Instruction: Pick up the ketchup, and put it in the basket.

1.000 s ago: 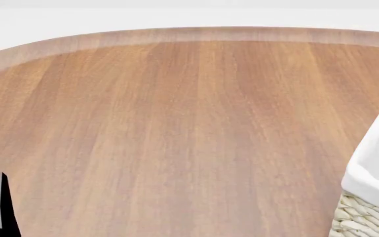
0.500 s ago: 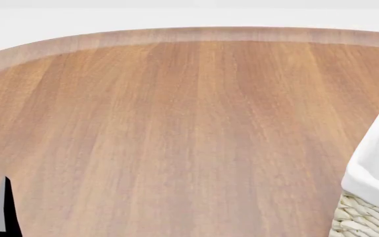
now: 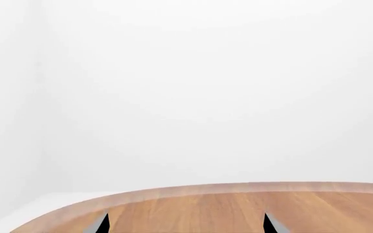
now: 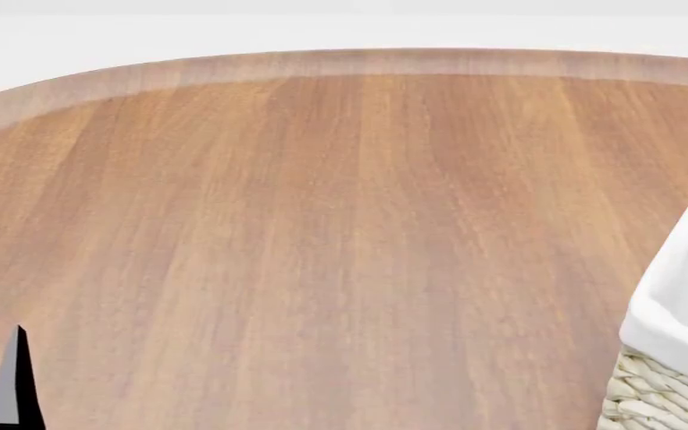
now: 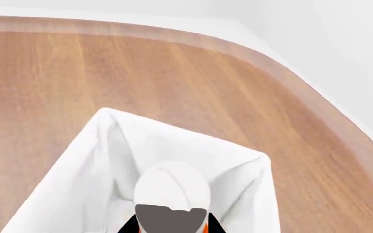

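The ketchup [image 5: 171, 194] is held between the right jaws, cap first, just above the open basket [image 5: 95, 165]. It should be let go only when centred. The left jaws are spread wide, probably empty.

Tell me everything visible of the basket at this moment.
The basket stands on the wooden table at the head view's lower right, cut off by the frame. Its cream woven wicker sides carry a white cloth liner folded over the rim. From the right wrist view, the ketchup, white cap showing, is over its open, cloth-lined mouth.
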`<state>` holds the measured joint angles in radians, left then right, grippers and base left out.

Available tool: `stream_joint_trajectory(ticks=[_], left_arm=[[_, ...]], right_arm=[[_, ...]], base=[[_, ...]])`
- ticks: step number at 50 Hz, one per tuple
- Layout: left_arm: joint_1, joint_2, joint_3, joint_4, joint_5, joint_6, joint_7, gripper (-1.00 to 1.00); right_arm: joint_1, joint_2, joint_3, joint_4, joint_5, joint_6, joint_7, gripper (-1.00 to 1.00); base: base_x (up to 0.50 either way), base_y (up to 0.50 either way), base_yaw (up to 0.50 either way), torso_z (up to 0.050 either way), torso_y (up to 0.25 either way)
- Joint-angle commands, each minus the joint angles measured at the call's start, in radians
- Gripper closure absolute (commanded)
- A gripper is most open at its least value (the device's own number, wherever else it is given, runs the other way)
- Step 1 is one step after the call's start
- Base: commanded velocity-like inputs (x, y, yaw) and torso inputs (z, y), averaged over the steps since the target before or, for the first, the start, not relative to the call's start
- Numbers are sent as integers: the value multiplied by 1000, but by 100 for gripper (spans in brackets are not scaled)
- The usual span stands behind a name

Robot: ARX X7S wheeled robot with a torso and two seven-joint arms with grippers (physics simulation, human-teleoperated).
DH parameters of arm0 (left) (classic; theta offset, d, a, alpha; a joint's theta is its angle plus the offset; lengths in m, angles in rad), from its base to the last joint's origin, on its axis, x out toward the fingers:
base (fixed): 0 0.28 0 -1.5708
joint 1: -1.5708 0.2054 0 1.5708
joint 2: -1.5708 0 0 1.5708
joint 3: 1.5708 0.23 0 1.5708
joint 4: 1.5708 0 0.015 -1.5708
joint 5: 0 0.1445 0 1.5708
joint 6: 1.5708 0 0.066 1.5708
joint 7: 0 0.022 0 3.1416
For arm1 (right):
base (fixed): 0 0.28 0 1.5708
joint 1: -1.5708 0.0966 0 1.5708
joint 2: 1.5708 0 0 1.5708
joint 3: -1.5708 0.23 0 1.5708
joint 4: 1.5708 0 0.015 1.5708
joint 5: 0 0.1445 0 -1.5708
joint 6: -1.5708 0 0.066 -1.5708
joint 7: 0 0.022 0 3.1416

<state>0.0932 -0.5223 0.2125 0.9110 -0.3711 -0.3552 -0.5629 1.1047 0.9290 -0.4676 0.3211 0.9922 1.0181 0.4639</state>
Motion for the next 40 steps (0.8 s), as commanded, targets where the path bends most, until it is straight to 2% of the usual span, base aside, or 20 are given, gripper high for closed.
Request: stream_joint_trajectory(ticks=[1,28,29,40], left_arm=[[-8,25,-23,-10,11,-20,6,-100],[-3,13,-18,-2,8,-21,-4,-100],[-3,12,-17,-2,8,-21,-5,-100],[-5,10,-15,-1,5,-21,-9,-100]], right_arm=[[-5,-17,39,17,-44,-12,-35,100],[4,-41,16,63,-75,-42,-63,100],[4,-40,28,60,-68,-47,-57,-100],[4,-36,55,35,-55,-64,-39,-100]], base=[[0,0,0,0,0],[0,0,0,0,0],[0,0,0,0,0],[0,0,0,0,0]])
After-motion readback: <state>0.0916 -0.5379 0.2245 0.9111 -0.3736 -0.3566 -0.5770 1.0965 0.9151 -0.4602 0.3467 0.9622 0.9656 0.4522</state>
